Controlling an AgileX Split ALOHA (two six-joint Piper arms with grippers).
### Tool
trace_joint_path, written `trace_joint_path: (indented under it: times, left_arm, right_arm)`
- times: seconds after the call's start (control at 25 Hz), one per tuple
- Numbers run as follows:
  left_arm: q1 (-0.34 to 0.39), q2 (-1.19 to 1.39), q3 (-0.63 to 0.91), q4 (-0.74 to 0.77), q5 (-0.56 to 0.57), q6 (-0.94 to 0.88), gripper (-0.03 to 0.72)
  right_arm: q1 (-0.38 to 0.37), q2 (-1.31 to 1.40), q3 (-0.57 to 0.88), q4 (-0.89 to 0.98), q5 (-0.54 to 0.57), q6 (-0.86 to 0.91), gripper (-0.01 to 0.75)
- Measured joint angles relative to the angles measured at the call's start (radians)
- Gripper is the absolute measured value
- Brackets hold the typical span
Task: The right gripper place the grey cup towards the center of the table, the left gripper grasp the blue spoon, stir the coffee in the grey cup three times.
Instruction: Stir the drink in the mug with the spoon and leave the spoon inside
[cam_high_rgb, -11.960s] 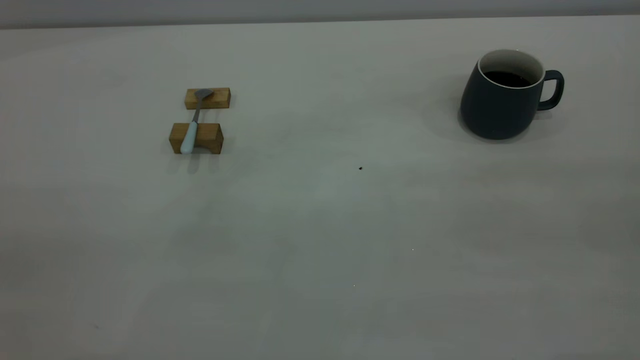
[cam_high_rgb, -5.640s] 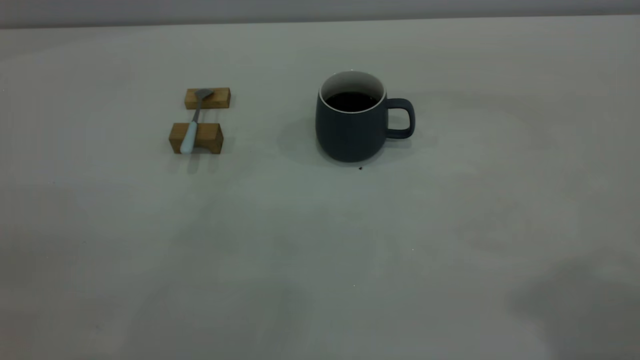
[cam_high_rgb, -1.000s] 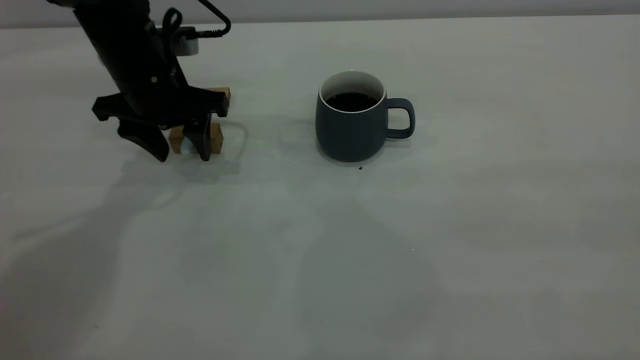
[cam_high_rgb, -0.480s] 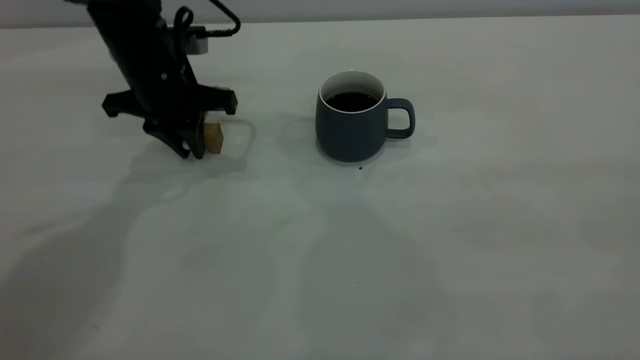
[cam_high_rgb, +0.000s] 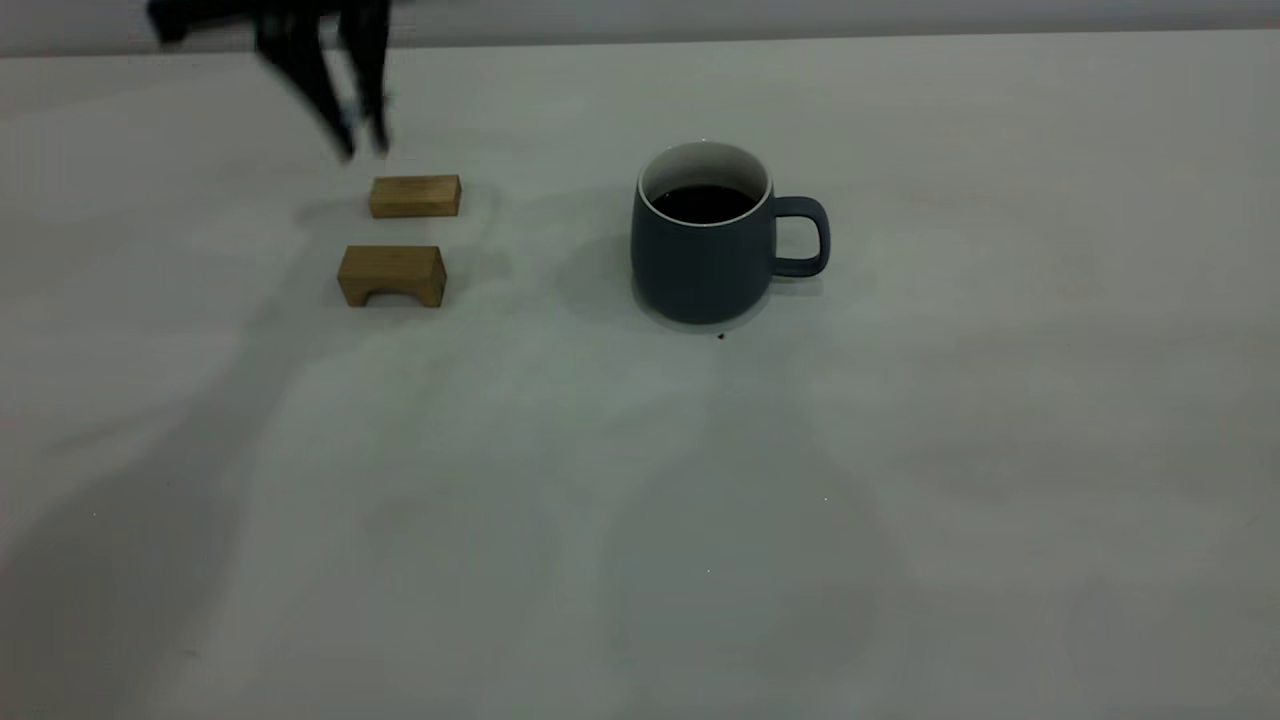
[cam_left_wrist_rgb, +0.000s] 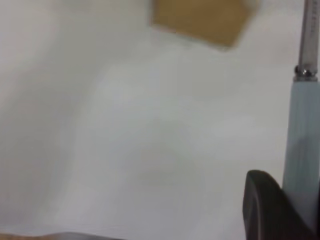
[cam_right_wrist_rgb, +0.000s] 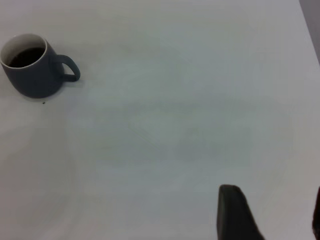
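My left claw (cam_high_rgb: 362, 140), upper left, gripped the blue spoon (cam_left_wrist_rgb: 304, 145); grey cup (cam_high_rgb: 705, 250) sat right, frame centre.

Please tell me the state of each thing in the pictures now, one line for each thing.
Cup: upright near the table's middle, handle toward the right arm's side.
Coffee: in the cup.
Spoon: lifted, held by the left gripper.
Left gripper: raised beyond the blocks, shut on the spoon.
Right gripper: open, far from the cup.
Blocks: on the table, bare.

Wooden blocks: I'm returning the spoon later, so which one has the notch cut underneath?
The nearer wooden block, closer to the camera, has an arched cutout along its bottom; the farther block is a plain bar.
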Motion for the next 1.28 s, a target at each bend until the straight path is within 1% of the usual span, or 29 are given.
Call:
trace_joint_path:
  times: [0.16, 0.24, 0.36, 0.48, 0.64, 0.8, 1.04, 1.28]
  left_arm:
    - [-0.011, -0.003, -0.067, -0.202, 0.000, -0.173, 0.152]
    - [-0.018, -0.003, -0.073, -0.347, 0.000, -0.238, 0.152]
    - [-0.020, -0.003, -0.076, -0.543, 0.000, -0.267, 0.152]
    - [-0.020, -0.002, -0.076, -0.673, 0.000, -0.269, 0.150]
    - [-0.020, 0.009, -0.076, -0.790, 0.000, -0.268, 0.150]
    - [-0.020, 0.028, -0.076, -0.833, 0.000, -0.281, 0.148]
    - [-0.005, 0.087, -0.076, -0.968, 0.000, -0.447, 0.146]
    - [-0.005, 0.128, -0.076, -1.031, 0.000, -0.575, 0.143]
  right_arm:
    - [0.000, 0.000, 0.000, 0.000, 0.000, 0.000, 0.382]
    - [0.000, 0.000, 0.000, 0.000, 0.000, 0.000, 0.371]
    - [0.000, 0.000, 0.000, 0.000, 0.000, 0.000, 0.354]
    - [0.000, 0.000, 0.000, 0.000, 0.000, 0.000, 0.336]
    - [0.000, 0.000, 0.000, 0.000, 0.000, 0.000, 0.312]
    - [0.000, 0.000, 0.000, 0.000, 0.000, 0.000, 0.291]
    - [0.000, 0.000, 0.000, 0.000, 0.000, 0.000, 0.269]
    - [0.000, 0.000, 0.000, 0.000, 0.000, 0.000, 0.256]
